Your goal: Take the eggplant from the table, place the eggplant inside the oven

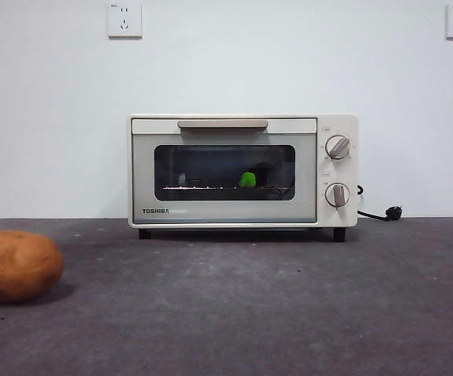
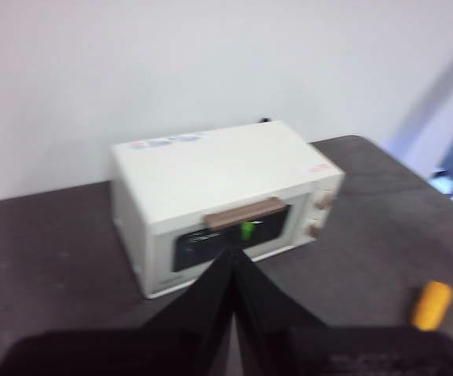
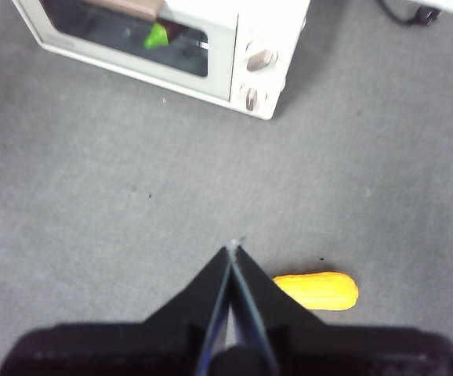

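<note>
- The tabletop [image 1: 289,313] is a dark grey speckled surface running across the whole front view, with a plain white wall behind it and two wall sockets [image 1: 125,19] up high.
- The oven [image 1: 242,171], a cream-white Toshiba toaster oven, sits toward the back of the tabletop with its door shut. It has a beige bar handle [image 1: 222,124] along the top of the door, two round knobs [image 1: 337,147] stacked on one side, and black feet underneath.
- A round orange-brown potato [image 1: 15,266] sits on the tabletop close to the front camera, well apart from the oven.
- The left gripper [image 2: 233,254] hangs up above the tabletop looking down at the oven front. Its two black jaws are pressed together, nothing between them. That shot's pretty blurry tbh.
- The right gripper [image 3: 232,249] hovers over bare tabletop in front of the oven, jaws also pinched together and holding nothing.
- A yellow-orange oblong toy [image 3: 317,291] lies on the tabletop just beside the right gripper; can't really tell what veggie it's meant to be.
- The eggplant [image 1: 247,180] is inside the oven, behind the dark glass. Only its bright green stem cap shows clearly, the purple body is lost in the dark.
- A black power plug [image 1: 393,212] lies on the tabletop beside the oven.
</note>
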### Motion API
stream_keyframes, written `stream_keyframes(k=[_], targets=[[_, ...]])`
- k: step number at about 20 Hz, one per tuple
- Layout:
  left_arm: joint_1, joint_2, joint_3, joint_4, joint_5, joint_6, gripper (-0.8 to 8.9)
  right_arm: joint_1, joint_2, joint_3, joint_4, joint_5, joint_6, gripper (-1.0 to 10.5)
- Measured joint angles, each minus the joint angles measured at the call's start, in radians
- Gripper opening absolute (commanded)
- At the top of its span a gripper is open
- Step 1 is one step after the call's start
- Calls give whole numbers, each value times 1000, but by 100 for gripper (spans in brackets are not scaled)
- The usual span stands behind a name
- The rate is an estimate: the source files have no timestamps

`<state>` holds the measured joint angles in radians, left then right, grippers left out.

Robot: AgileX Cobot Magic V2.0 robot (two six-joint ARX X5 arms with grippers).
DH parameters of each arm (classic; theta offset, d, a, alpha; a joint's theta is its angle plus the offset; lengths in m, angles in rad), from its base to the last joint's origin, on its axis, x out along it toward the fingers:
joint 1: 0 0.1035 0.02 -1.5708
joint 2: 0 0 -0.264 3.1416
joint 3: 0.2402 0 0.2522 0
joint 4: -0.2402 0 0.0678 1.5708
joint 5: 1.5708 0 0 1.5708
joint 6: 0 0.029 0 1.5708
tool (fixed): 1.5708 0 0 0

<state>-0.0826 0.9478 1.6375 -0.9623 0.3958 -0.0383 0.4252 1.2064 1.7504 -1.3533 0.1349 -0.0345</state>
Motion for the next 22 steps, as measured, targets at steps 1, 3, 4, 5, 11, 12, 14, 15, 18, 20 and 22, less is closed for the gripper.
stream_keyframes(k=[1, 3, 4, 5, 11, 12, 14, 15, 18, 20, 22], targets=[[0, 0, 0, -7, 28, -15, -4, 0, 16, 0, 0, 0, 0, 1], [0, 0, 0, -7, 54, -24, -4, 0, 47, 0, 0, 0, 0, 1], [0, 0, 0, -5, 56, -24, -4, 0, 62, 0, 0, 0, 0, 1], [0, 0, 0, -5, 56, -24, -4, 0, 77, 0, 0, 0, 0, 1], [-6, -1, 0, 32, 53, 46, -4, 0, 136, 0, 0, 0, 0, 1], [-6, -4, 0, 32, 51, 64, -4, 0, 140, 0, 0, 0, 0, 1], [1, -23, 0, 33, 49, 116, -4, 0, 144, 0, 0, 0, 0, 1], [13, -42, 0, 33, 49, 143, -4, 0, 145, 0, 0, 0, 0, 1], [61, -121, 0, 37, 48, 188, -4, 0, 145, 0, 0, 0, 0, 1], [90, -186, -4, 80, 48, 204, -4, 0, 145, 0, 0, 0, 0, 1], [108, -275, -54, 176, 49, 225, -4, 0, 145, 0, 0, 0, 0, 1]])
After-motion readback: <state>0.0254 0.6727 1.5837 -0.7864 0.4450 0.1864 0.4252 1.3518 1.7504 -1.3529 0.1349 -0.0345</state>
